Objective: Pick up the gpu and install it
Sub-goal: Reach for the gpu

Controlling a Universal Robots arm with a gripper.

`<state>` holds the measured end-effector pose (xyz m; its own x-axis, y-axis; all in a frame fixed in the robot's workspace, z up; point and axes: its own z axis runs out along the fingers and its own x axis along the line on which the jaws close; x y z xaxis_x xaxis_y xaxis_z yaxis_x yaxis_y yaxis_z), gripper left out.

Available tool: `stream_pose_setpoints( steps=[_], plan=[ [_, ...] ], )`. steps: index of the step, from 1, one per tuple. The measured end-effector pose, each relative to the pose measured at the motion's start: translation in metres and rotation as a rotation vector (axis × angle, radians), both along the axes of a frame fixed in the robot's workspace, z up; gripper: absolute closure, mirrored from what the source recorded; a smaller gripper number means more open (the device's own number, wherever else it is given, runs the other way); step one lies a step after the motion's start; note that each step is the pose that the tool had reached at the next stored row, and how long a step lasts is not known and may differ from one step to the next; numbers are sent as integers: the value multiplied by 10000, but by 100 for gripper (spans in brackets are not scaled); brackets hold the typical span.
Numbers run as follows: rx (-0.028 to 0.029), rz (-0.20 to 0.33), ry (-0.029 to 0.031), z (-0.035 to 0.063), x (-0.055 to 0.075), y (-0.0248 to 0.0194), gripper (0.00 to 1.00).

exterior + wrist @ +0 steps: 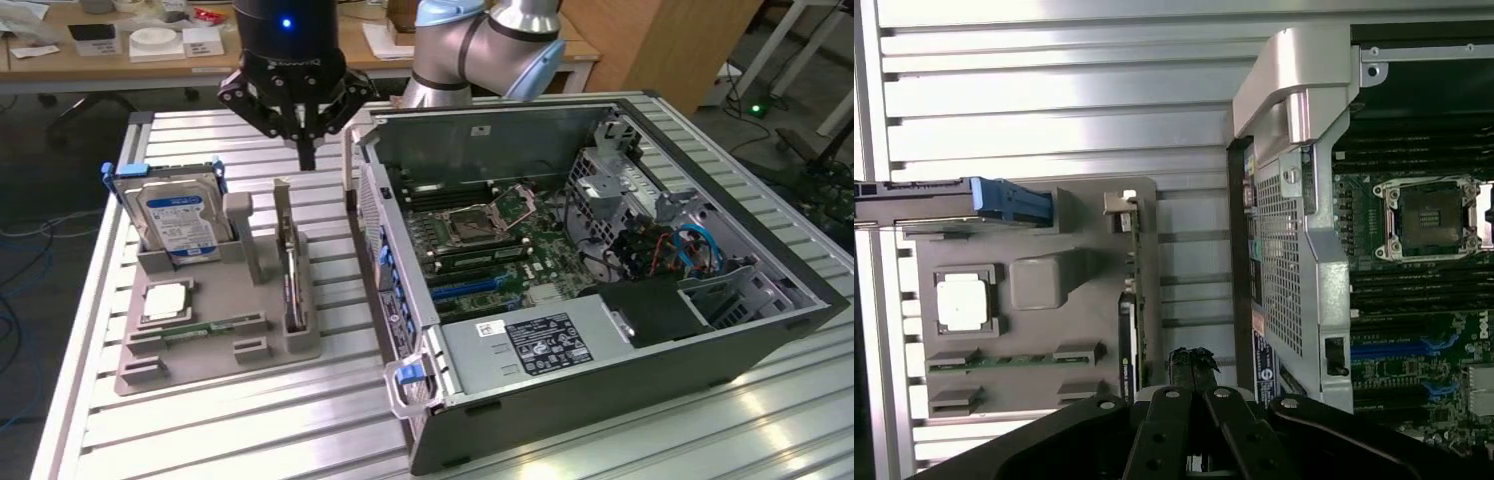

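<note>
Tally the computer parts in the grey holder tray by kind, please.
Silver hard drive with blue label: 1
Thin green-board gpu card standing on edge: 1
Square silver processor chip: 1
Narrow green memory stick: 1
Total: 4

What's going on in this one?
A robot arm's gripper hangs over the table with its fingers shut on nothing, close to the far end of the graphics card. The card stands on edge in a gray tray next to a hard drive and has not yet been picked up. The open computer case lies to the exterior view's right, with no card fitted.
</note>
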<state>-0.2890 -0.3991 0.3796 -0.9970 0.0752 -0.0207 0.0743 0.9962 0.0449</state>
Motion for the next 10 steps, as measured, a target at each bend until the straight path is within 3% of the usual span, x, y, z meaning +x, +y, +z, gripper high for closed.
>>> stream_pose_setpoints(
  steps=[10],
  plan=[
    [0,-1,3,-15,-188,-1,89]
  ],
)
